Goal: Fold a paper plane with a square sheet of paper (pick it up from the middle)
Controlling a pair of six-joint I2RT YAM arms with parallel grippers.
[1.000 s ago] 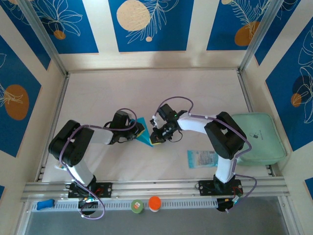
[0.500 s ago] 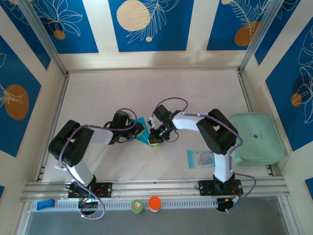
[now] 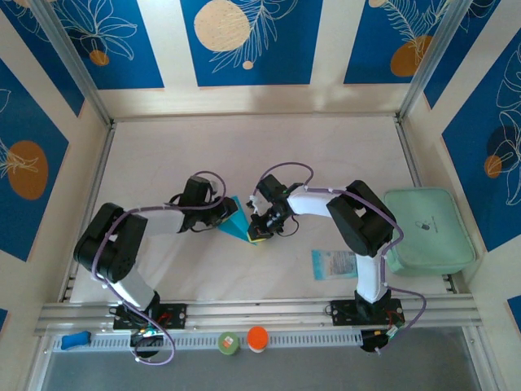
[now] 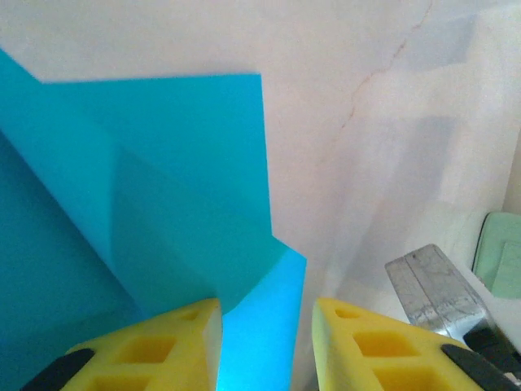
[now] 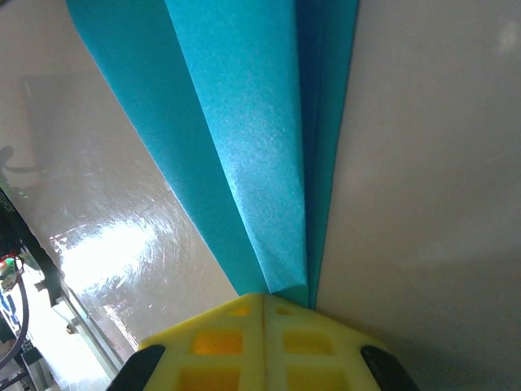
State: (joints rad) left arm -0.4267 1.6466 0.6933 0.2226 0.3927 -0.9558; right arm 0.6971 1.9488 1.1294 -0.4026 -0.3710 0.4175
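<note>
Folding stands midway, I judge. Left gripper (image 4: 264, 314), jaws parted, straddles an edge of the paper plane (image 4: 187, 187), which lies on the table (image 3: 326, 155) between the arms. Right gripper (image 5: 262, 297) is clamped shut on its tip. Next move, likely: the left closes to crease.

Bright, even light w/ soft shadows. Rt wrist cam: hard glare on table (image 5: 114, 244). Lt wrist cam: paper (image 4: 163, 179) edges a bit blurred.

Far half of the table (image 3: 260, 147) lies open; packet (image 3: 335, 264) and mint pad (image 3: 427, 232) block the right.
</note>
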